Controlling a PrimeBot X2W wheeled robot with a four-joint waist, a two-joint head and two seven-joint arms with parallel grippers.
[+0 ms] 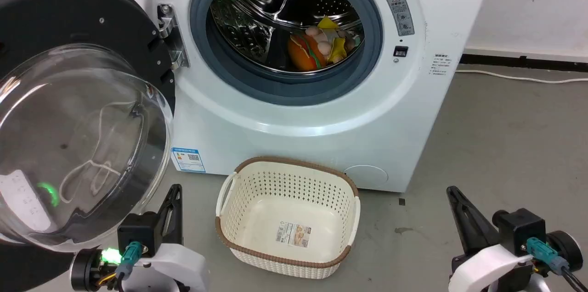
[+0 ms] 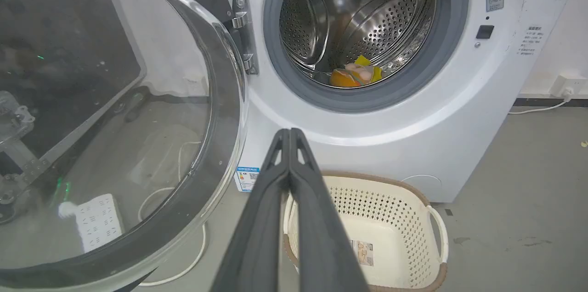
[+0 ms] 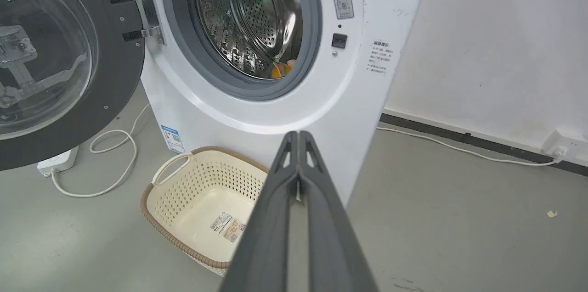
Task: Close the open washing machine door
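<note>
The white washing machine stands ahead with its drum mouth uncovered. Its door, a black disc with a bulging glass bowl, is swung wide open on the left hinge. My left gripper is shut and empty, low at the left, just right of the door's lower rim and apart from it. At the lower right my right gripper is also shut and empty, away from the machine.
A cream perforated basket sits on the grey floor in front of the machine, between my grippers. Toy food lies in the steel drum. A white power strip and cable lie on the floor under the door.
</note>
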